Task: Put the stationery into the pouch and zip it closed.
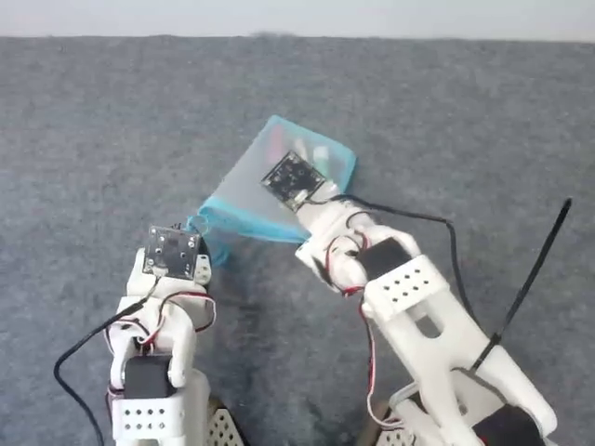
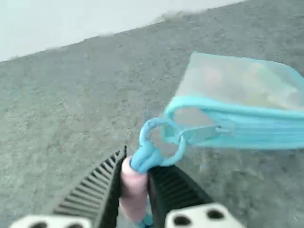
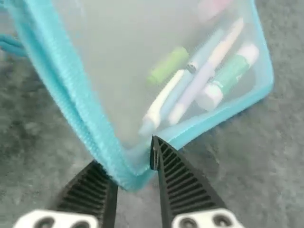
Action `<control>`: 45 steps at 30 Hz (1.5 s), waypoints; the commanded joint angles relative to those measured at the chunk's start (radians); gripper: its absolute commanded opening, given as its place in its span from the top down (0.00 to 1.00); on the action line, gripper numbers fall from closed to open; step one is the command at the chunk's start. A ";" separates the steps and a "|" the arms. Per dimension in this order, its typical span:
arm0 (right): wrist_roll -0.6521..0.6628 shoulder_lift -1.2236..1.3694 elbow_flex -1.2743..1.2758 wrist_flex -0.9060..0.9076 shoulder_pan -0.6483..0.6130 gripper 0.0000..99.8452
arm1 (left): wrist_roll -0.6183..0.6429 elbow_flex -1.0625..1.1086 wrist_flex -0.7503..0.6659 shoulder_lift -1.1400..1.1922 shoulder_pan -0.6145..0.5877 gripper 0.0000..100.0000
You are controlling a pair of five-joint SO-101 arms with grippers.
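Observation:
A translucent pouch with a light-blue zipper edge lies tilted on the grey carpet. Several pieces of stationery lie inside it, among them pens and green and white tubes. My left gripper is at the pouch's left corner. In the left wrist view this gripper is shut on the pink-and-blue zipper pull, which hangs from a blue ring. My right gripper is at the other end of the zipper edge. There its fingers are parted, one on each side of the pouch's corner.
Grey carpet covers the table on all sides of the pouch. A pale wall runs along the far edge. Black cables trail from the right arm.

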 commanded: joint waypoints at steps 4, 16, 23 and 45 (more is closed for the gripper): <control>0.038 0.010 -0.038 0.008 0.186 0.99 | -0.002 -0.064 -0.049 -0.003 -0.048 0.99; 0.072 0.004 -0.038 0.073 0.326 0.99 | -0.006 -0.007 -0.052 -0.003 0.064 0.99; 0.066 -0.001 -0.043 0.206 0.275 0.94 | -0.006 0.038 -0.046 -0.003 0.183 0.88; 0.021 -0.001 -0.046 0.335 0.278 0.79 | -0.011 0.013 0.114 -0.003 0.382 0.75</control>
